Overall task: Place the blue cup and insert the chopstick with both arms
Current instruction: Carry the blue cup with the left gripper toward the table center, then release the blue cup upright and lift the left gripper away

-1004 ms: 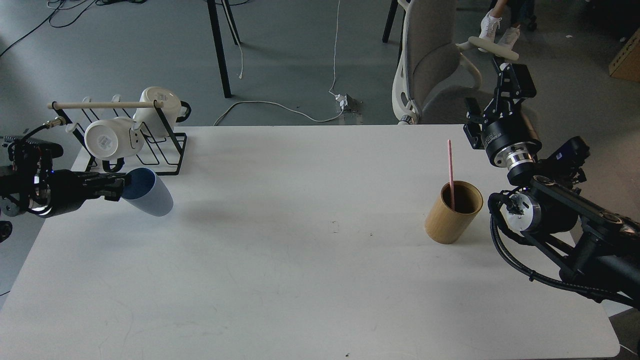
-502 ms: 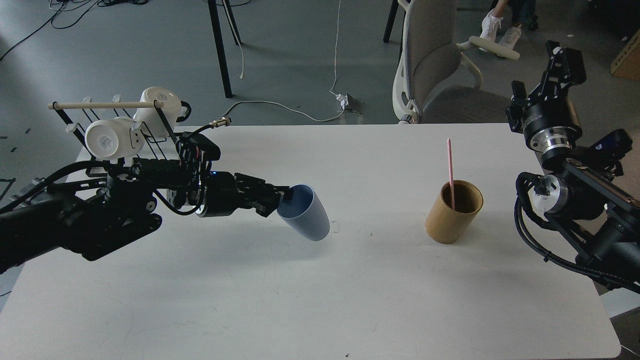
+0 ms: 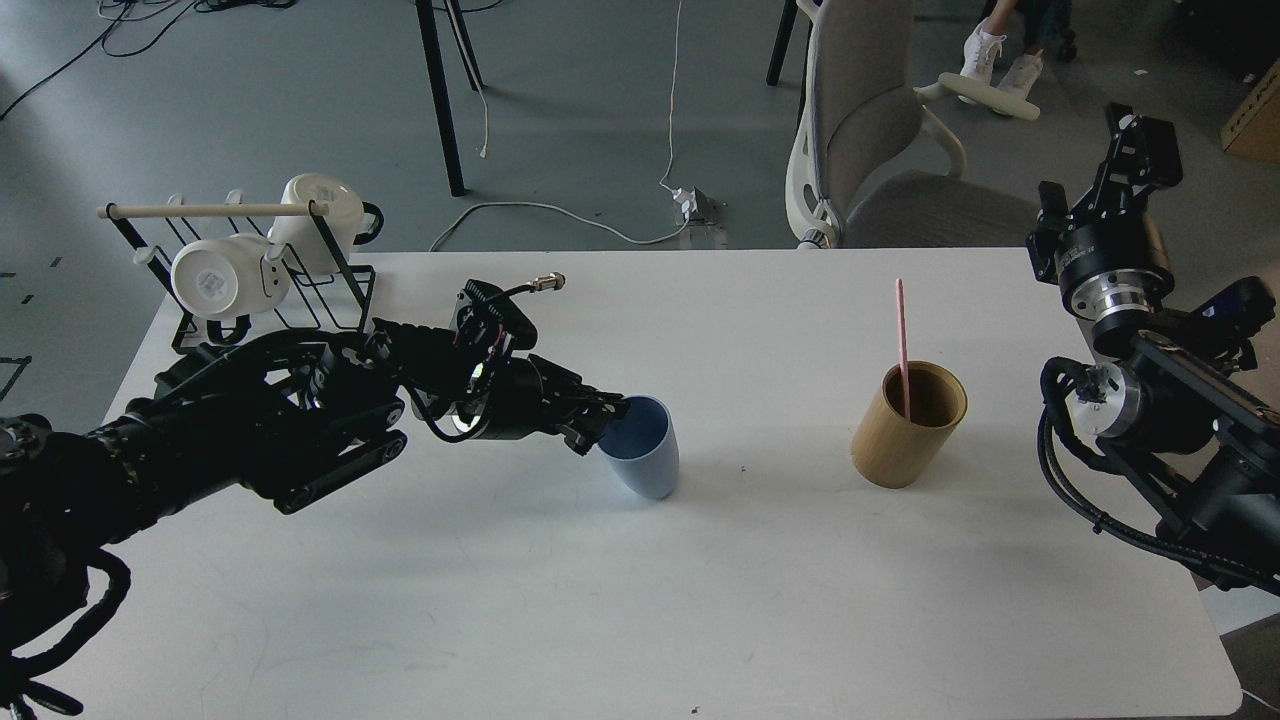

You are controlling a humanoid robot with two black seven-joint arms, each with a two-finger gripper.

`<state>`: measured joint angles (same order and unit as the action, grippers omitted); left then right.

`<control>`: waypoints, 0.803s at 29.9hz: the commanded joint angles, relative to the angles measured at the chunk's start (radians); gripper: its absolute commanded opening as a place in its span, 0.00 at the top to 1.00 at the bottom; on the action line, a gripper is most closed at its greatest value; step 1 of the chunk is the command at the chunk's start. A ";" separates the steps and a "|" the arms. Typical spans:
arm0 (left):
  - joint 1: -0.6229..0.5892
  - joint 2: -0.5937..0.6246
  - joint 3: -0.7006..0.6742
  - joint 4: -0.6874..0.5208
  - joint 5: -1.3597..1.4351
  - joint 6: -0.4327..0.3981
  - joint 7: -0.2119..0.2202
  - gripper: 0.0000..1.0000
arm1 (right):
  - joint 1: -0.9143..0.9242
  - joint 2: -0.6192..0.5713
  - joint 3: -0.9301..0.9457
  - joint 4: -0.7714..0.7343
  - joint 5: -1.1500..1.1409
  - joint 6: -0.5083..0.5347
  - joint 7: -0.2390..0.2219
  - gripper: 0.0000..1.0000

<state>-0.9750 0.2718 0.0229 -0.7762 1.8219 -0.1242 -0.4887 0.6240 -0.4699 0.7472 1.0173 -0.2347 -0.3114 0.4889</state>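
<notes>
One blue cup point(image 3: 642, 458), one chopstick point(image 3: 902, 344), two white mugs point(image 3: 216, 281) (racked).

light-blue cup point(image 3: 643, 458), pink chopstick point(image 3: 902, 340), white table point(image 3: 640, 600)

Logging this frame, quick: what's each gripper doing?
Left gripper: closed on the blue cup rim.
Right gripper: empty, open or closed unclear.

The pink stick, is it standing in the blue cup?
No, the pink stick stands in the tan wooden cup on the right, while the blue cup, held by the left claw, has nothing in it.
</notes>
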 commanded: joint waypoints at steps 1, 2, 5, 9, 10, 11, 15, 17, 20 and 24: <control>0.001 0.009 -0.001 -0.008 -0.004 -0.003 0.000 0.81 | -0.001 0.004 0.000 0.001 0.000 0.000 0.000 0.01; 0.001 0.013 -0.001 -0.009 -0.006 -0.003 0.000 0.79 | -0.001 0.004 0.000 0.001 0.000 0.000 0.000 0.01; -0.001 0.032 -0.009 -0.015 -0.012 -0.006 0.000 0.74 | -0.003 0.004 -0.002 0.004 0.000 0.002 0.000 0.01; -0.001 0.046 -0.012 -0.052 -0.015 -0.011 0.000 0.68 | -0.009 0.001 -0.006 0.010 0.000 0.008 0.000 0.01; -0.001 0.049 -0.014 -0.058 -0.016 -0.012 0.000 0.68 | -0.009 -0.003 -0.009 0.012 0.000 0.011 0.000 0.01; -0.002 0.053 -0.014 -0.061 -0.016 -0.012 0.000 0.67 | -0.009 -0.003 -0.009 0.014 -0.002 0.011 0.000 0.01; -0.010 0.072 -0.018 -0.078 -0.077 -0.014 0.000 0.59 | -0.007 -0.010 -0.015 0.021 -0.008 0.011 0.000 0.01; -0.020 0.099 -0.018 -0.110 -0.131 -0.015 0.000 0.53 | -0.007 -0.013 -0.017 0.035 -0.047 0.011 0.000 0.01; -0.027 0.136 -0.044 -0.167 -0.255 -0.015 0.000 0.38 | -0.009 -0.041 -0.017 0.067 -0.245 -0.001 0.000 0.01; -0.008 0.170 -0.145 -0.201 -0.468 -0.017 0.000 0.22 | -0.010 -0.099 -0.031 0.115 -0.550 -0.079 0.000 0.02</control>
<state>-0.9982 0.4174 -0.0533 -0.9570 1.5027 -0.1396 -0.4887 0.6152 -0.5283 0.7295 1.1031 -0.5940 -0.3315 0.4889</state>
